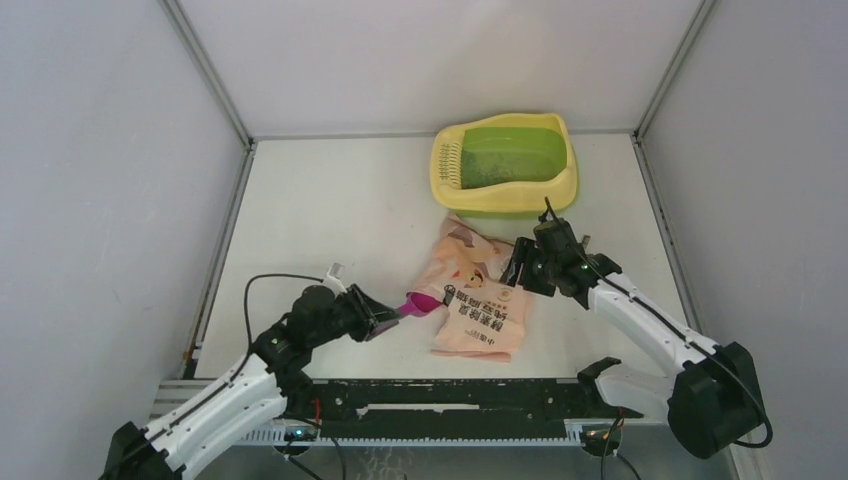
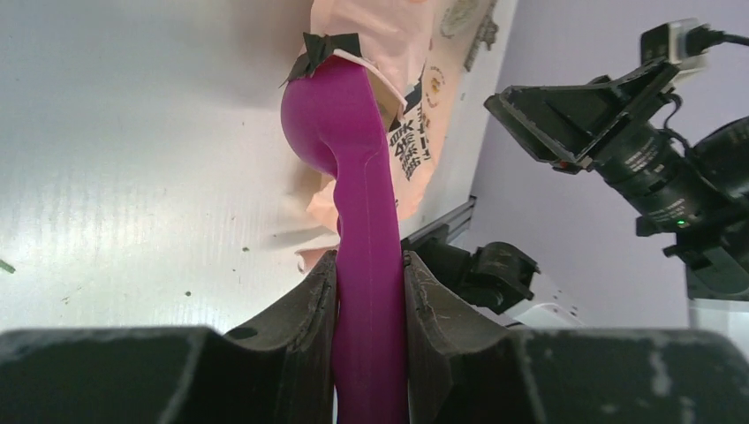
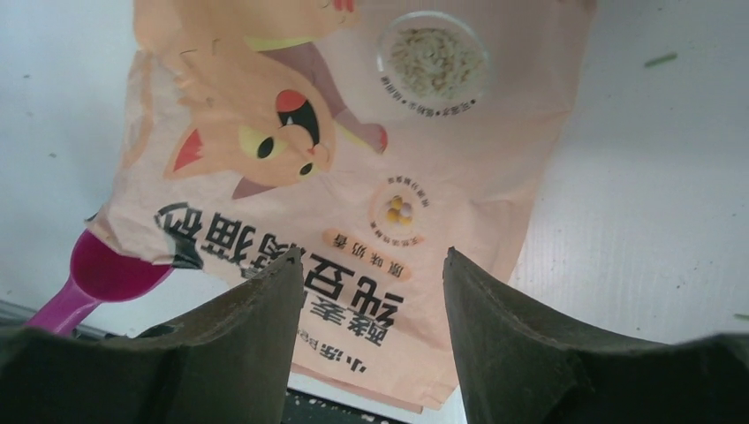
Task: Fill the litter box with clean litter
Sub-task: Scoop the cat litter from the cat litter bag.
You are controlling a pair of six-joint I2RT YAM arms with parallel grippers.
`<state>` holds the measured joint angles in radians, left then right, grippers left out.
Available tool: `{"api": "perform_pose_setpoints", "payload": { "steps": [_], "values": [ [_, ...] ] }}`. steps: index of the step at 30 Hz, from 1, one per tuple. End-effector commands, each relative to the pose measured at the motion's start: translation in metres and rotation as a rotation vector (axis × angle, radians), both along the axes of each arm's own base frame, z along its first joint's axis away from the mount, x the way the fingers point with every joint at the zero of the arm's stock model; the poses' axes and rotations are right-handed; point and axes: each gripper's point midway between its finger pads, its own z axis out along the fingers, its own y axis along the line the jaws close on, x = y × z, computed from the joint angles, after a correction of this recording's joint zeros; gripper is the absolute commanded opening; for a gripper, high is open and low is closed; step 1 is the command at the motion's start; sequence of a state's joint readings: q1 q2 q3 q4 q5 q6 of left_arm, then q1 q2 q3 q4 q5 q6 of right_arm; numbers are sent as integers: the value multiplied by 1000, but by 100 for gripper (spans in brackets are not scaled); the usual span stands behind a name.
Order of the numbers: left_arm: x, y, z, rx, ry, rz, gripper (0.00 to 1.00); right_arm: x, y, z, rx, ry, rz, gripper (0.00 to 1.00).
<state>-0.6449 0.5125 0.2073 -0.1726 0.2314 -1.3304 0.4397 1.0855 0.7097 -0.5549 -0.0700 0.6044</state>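
The litter box (image 1: 505,200), pale yellow rim and lime-green basin, stands at the back of the table with dark specks of litter (image 1: 500,165) in it. My left gripper (image 1: 392,313) is shut on the handle of the magenta scoop (image 2: 353,177); the scoop's bowl is tucked under the torn edge of the peach-pink litter bag (image 1: 478,300). In the left wrist view my left gripper (image 2: 371,265) clamps the handle on both sides. My right gripper (image 3: 371,265) is open and empty, hovering above the bag (image 3: 353,150). It sits at the bag's right edge in the top view (image 1: 520,265).
Grey walls close in the table on the left, back and right. A black rail (image 1: 450,400) runs along the near edge between the arm bases. A few loose specks (image 2: 243,250) lie on the white table (image 1: 340,210).
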Motion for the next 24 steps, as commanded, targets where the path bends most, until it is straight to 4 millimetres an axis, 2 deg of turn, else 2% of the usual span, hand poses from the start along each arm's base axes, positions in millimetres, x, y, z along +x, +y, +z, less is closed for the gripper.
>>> {"api": "perform_pose_setpoints", "payload": {
  "steps": [1,4,7,10,14,20,24],
  "values": [
    [33,-18,53,13,-193,17,0,18,-8,-11,-62,-23,-52,62],
    [43,-34,57,57,-204,8,0,16,-10,-24,-111,12,-63,51],
    [53,-47,61,62,-224,16,0,11,-7,-31,-152,24,-64,29],
    [60,-53,62,78,-246,35,0,4,-7,-44,-174,49,-70,17],
    [64,-63,53,93,-251,23,0,-6,-2,-72,-190,125,-44,0],
    [66,-72,20,155,-209,12,0,-18,7,-97,-188,186,-5,0],
    [74,-87,19,119,-238,5,0,-24,13,-106,-188,202,22,0]
  ]
}}
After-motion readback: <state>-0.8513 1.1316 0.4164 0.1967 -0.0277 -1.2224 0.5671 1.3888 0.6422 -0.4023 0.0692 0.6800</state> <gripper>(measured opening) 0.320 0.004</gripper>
